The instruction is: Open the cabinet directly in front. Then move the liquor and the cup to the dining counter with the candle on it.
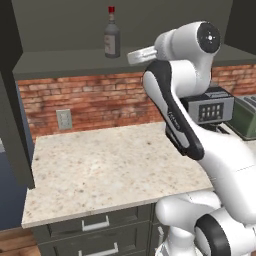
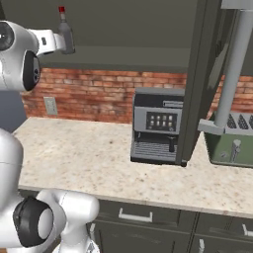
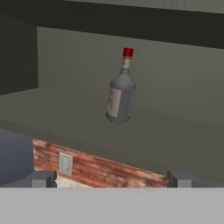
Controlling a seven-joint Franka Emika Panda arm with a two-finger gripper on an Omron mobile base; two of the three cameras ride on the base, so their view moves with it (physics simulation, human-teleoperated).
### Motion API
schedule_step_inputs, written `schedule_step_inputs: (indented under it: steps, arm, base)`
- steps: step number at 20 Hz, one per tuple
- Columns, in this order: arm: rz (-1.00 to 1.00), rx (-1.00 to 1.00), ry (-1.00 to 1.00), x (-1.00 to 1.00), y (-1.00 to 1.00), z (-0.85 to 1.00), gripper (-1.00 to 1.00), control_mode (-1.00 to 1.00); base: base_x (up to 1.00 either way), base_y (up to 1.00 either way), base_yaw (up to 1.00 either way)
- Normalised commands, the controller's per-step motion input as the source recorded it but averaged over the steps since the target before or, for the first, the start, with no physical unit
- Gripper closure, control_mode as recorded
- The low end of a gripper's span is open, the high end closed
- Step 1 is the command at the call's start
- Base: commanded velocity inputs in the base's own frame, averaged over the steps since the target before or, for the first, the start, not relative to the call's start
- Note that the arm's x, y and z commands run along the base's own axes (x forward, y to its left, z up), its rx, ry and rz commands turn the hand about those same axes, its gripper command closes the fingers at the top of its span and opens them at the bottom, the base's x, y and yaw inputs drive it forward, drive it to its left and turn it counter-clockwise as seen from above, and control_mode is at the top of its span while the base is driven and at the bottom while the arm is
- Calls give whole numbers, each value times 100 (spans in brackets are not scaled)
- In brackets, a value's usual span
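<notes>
The cabinet stands open, its bare lower shelf (image 1: 70,64) above the worktop and its right door (image 2: 196,84) swung out edge-on, with a long silver handle (image 2: 236,64). The liquor (image 3: 120,89) stands upright on that shelf, a greyish bottle with a red cap, also seen as the liquor (image 1: 111,35) and the liquor (image 2: 64,32). My gripper (image 3: 113,180) is open, level with the shelf's front edge and short of the bottle, with nothing between its fingertips (image 3: 43,179). The cup and the dining counter are out of view.
A beige speckled worktop (image 1: 110,165) runs below, backed by a red brick wall (image 1: 100,100) with an outlet (image 1: 64,119). A coffee machine (image 2: 158,126) and a green toaster (image 2: 232,146) stand at its right. Dark drawers (image 1: 95,225) sit underneath. The left door (image 1: 12,100) hangs open.
</notes>
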Motion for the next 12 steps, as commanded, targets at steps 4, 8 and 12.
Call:
schedule_step_inputs:
  steps: [4, 8, 12]
  arm:
    - [0, 0, 1, 38, 14, 9, -100, -100]
    - [0, 0, 3, 45, 13, 0, -100, -100]
    - [0, 0, 2, 49, 10, 0, -100, -100]
  base:
    - [0, 0, 0]
    - [0, 0, 0]
    - [0, 0, 0]
